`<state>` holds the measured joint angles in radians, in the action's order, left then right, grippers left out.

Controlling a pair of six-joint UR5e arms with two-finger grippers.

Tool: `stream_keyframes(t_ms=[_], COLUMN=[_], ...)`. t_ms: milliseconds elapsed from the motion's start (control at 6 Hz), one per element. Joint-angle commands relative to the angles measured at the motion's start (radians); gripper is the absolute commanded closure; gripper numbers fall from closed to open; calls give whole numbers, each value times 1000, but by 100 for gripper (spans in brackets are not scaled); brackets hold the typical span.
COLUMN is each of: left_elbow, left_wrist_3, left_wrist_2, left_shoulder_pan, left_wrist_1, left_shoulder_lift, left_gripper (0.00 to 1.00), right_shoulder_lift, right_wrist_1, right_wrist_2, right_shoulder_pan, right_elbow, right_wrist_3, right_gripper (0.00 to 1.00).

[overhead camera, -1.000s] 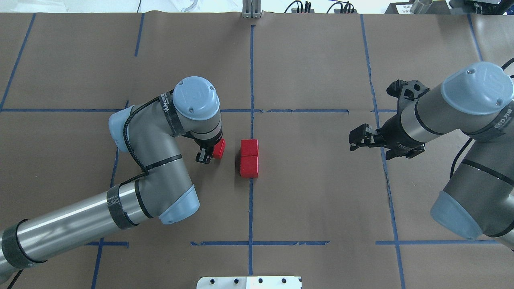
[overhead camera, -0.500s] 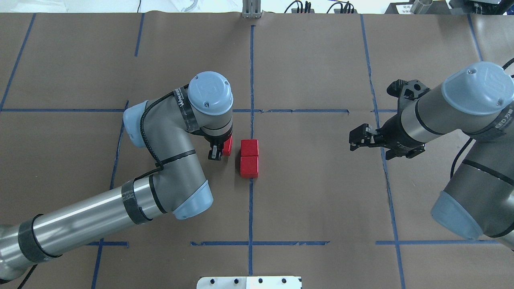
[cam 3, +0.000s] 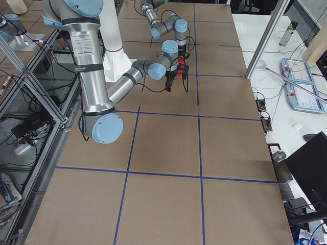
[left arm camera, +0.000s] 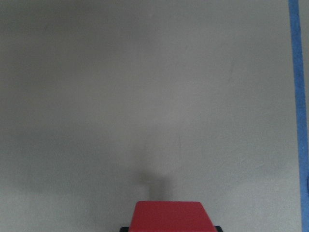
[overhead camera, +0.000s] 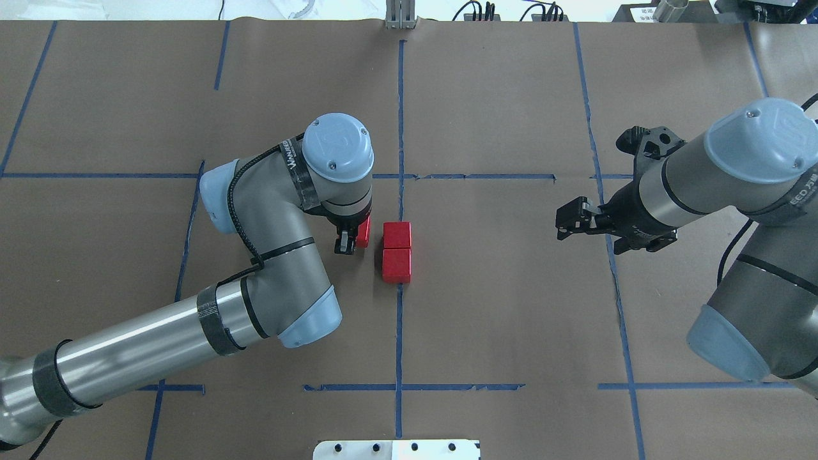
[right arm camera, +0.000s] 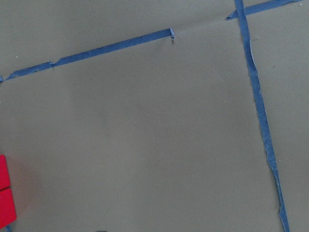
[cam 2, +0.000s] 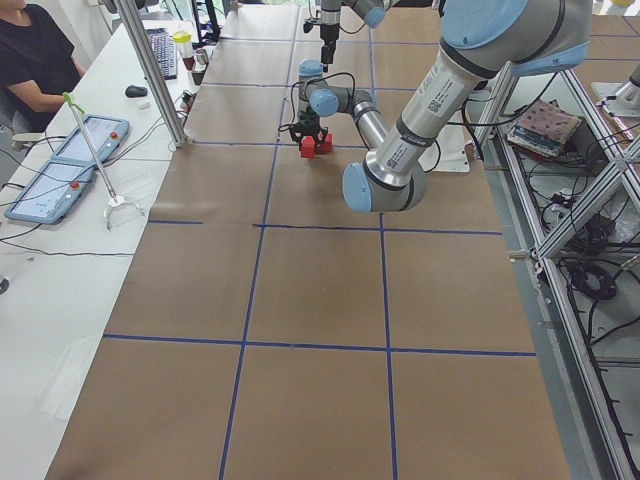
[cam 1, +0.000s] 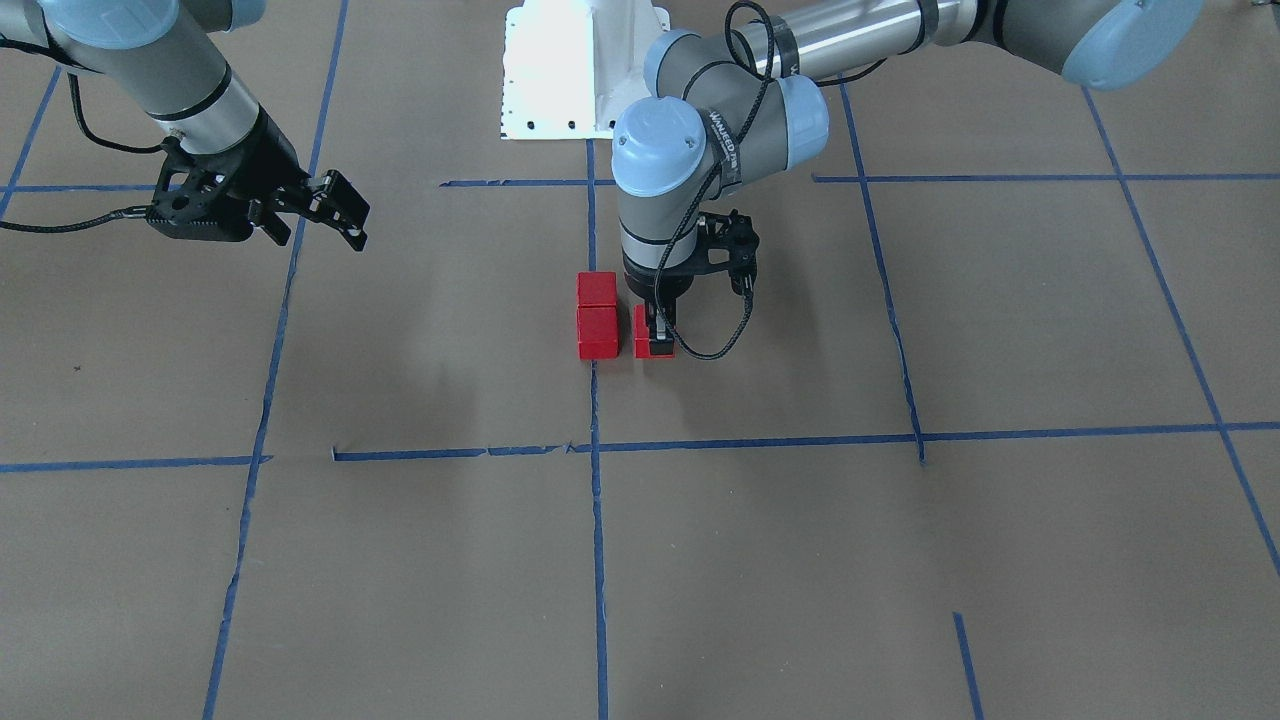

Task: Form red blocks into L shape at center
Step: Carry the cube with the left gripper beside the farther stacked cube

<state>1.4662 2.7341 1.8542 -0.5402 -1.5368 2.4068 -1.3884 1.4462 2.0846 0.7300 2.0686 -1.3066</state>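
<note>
Two red blocks (overhead camera: 397, 235) (overhead camera: 397, 265) lie touching in a line on the centre tape line; they also show in the front view (cam 1: 597, 289) (cam 1: 598, 333). My left gripper (overhead camera: 350, 240) is shut on the third red block (overhead camera: 363, 231), low over the table, a small gap to the left of the far block of the pair. The front view shows this held block (cam 1: 646, 331) and the gripper (cam 1: 656, 338). It fills the bottom of the left wrist view (left arm camera: 169, 216). My right gripper (overhead camera: 563, 224) is open and empty, far to the right.
Blue tape lines (overhead camera: 400, 128) mark a grid on the brown paper table. The white robot base plate (overhead camera: 396, 449) sits at the near edge. The right wrist view shows the pair of blocks at its left edge (right arm camera: 5, 193).
My left arm has moved right with the held red block, closing most of the gap to the pair. The right arm has not moved.
</note>
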Motion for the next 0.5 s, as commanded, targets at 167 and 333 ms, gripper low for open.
stream_keyframes(t_ms=[167,333], left_elbow=[-4,-16], left_wrist_3=[26,26], left_wrist_2=[0,0], left_shoulder_pan=[2,6], left_wrist_1=[-8,-17], left_shoulder_lift=[5,5], left_gripper=[95,95], right_shoulder_lift=[0,2], right_wrist_1=[0,0], right_wrist_2=[-14,-14], right_shoulder_pan=[0,0], right_elbow=[1,1], right_wrist_3=[-2,-2], right_gripper=[0,0])
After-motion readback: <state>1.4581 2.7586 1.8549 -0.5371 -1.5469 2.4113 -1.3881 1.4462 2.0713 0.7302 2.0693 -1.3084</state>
